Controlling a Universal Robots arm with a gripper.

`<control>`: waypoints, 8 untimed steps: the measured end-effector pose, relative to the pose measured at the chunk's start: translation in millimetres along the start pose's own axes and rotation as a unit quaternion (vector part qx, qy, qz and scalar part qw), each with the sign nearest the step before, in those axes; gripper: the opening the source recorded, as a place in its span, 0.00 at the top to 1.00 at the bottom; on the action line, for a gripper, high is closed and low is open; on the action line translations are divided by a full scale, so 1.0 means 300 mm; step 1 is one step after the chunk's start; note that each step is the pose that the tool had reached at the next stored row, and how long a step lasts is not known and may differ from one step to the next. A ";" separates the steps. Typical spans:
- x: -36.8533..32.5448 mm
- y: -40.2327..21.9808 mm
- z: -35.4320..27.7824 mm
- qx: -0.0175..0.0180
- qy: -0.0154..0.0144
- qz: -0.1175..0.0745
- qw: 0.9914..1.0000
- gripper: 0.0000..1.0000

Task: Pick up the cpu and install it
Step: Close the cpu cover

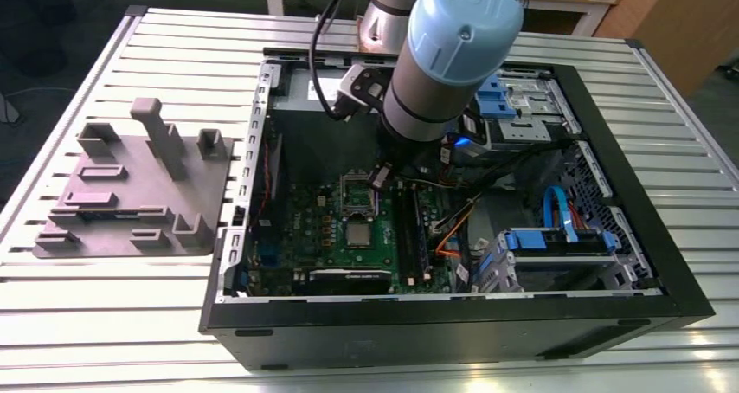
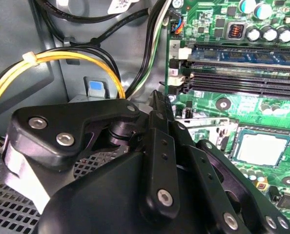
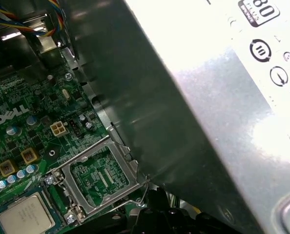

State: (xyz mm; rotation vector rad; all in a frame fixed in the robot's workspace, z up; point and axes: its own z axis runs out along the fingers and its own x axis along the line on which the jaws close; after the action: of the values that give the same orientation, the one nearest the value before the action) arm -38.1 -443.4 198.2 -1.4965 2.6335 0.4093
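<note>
The cpu [image 1: 359,235] already sits in its socket on the green motherboard [image 1: 303,215], so the gripper [image 1: 382,177] hangs above the raised load frame [image 3: 100,175], seemingly to deal with it. The second wrist view shows the black fingers [image 2: 159,151] drawn together, grasping nothing, and the memory slots [image 2: 242,73]; the exterior view shows the grey fixture [image 1: 133,190] outside the case.

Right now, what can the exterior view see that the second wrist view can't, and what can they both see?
Extra in the exterior view: the grey block fixture on the slatted table, the whole computer case and the arm reaching into it.
Extra in the second wrist view: yellow cables bundled with a white tie.
Shared: the green motherboard, the cpu lying in its socket, and the gripper near it.
</note>
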 end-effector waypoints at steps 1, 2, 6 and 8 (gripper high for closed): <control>0.000 0.000 0.000 0.000 0.000 0.000 1.000 0.90; 0.000 0.000 0.001 0.000 0.001 0.000 1.000 0.90; -0.002 0.001 0.001 0.003 0.008 0.001 1.000 0.90; -0.002 0.001 0.002 0.003 0.012 0.002 1.000 0.90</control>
State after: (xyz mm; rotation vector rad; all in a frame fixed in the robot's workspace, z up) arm -38.2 -442.6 198.0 -1.5046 2.6529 0.3861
